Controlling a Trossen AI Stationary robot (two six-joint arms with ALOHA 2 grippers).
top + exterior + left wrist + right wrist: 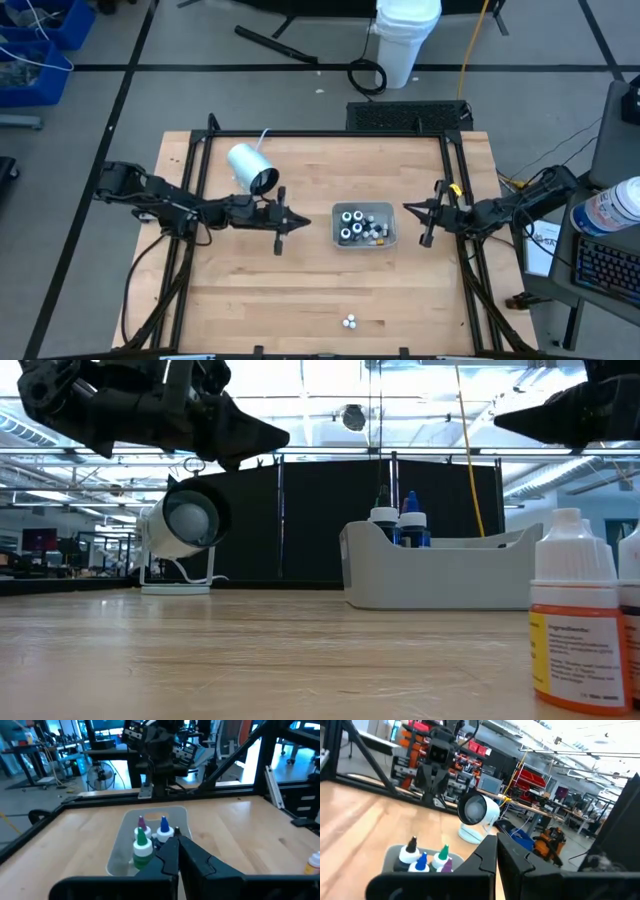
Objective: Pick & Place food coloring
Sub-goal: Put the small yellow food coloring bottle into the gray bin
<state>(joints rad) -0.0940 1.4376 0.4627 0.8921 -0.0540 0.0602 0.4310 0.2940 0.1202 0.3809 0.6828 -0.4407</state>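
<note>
Standing upright, caps up, most food coloring bottles (362, 224) sit inside the grey tray (389, 241) mid-surface; three more (349, 322) stand well apart from the tray. Left claw (281, 222) and right claw (428, 222) flank the tray, both clenched, empty.

Tiny white-capped food coloring bottles, most in a tray, three loose

A cluster of small food coloring bottles (362, 224) with round white caps and dark bodies stands upright just right of centre in the high view, packed inside a grey rectangular plastic tray (338, 238). Three more small white bottles (349, 322) sit touching each other on the wood at lower centre, well apart from the cluster.
</note>
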